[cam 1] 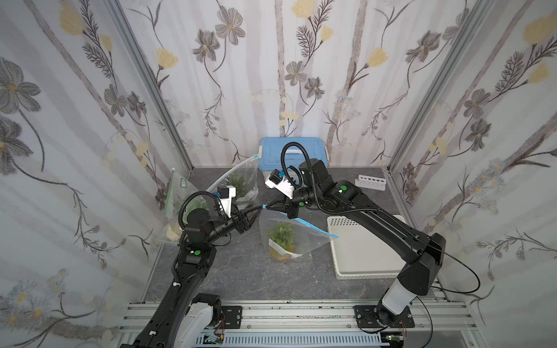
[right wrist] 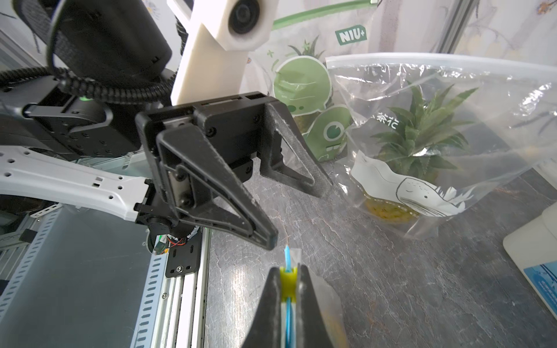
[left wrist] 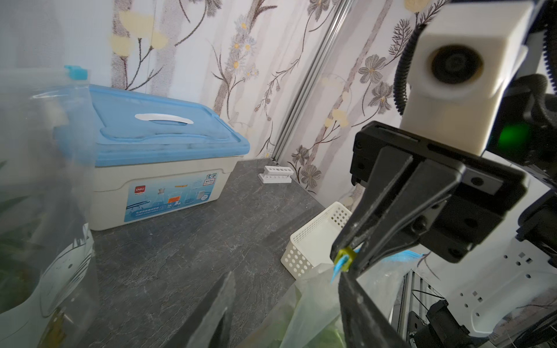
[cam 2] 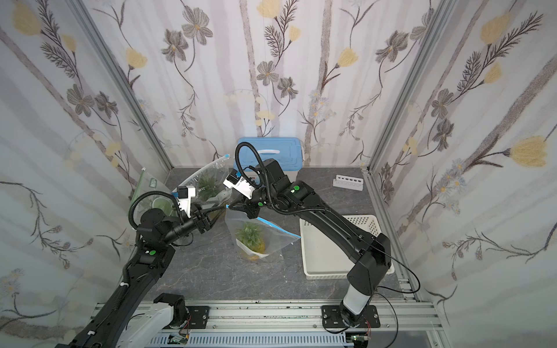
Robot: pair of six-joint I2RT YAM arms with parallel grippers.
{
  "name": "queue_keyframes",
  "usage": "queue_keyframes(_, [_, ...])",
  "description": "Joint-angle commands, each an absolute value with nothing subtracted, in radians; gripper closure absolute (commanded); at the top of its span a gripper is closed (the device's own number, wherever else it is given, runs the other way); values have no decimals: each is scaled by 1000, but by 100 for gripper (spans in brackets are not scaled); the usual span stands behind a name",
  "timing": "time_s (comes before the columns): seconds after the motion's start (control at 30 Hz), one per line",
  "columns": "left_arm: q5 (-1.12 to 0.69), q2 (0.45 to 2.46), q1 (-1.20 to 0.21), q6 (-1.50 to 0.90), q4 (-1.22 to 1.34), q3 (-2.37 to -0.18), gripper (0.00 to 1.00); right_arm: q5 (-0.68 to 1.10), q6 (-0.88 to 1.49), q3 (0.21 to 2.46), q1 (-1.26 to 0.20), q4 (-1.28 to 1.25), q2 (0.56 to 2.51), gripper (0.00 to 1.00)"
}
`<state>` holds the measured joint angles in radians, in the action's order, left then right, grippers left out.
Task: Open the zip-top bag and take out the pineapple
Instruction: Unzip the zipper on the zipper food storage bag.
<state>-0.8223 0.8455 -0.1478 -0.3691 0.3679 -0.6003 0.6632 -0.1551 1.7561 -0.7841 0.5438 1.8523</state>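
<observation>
A clear zip-top bag point(cam 1: 289, 241) with a blue zip strip stands mid-table, its corner lifted. The pineapple point(cam 1: 281, 238) point(cam 2: 251, 239) sits inside it, green crown up. My right gripper point(cam 1: 265, 207) point(right wrist: 288, 270) is shut on the bag's yellow zip slider point(right wrist: 287, 280) point(left wrist: 345, 256) at the raised end of the strip. My left gripper point(cam 1: 258, 211) point(left wrist: 286, 277) is open right beside it, and the bag's corner point(left wrist: 316, 295) lies just beyond its fingertips point(left wrist: 358, 313), which do not clamp the bag. In the right wrist view the left gripper point(right wrist: 295, 214) hangs just above the slider.
Two other bags lean at the back left: a clear whale-print bag point(cam 1: 242, 180) point(right wrist: 422, 144) holding another pineapple, and a green NIU+ bag point(cam 1: 180, 192). A blue-lidded box point(cam 1: 292, 153) stands at the back, a white tube rack point(cam 1: 372, 181) at the back right, and a white basket point(cam 1: 361, 244) on the right.
</observation>
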Motion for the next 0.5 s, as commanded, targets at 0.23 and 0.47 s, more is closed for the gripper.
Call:
queue_keyframes(0.23, [-936, 833, -147, -234, 409, -631, 49, 804, -227, 1925, -783, 592, 1940, 100])
queue_keyframes(0.47, [-901, 836, -146, -147, 330, -660, 58, 782, -222, 1924, -783, 600, 1957, 100])
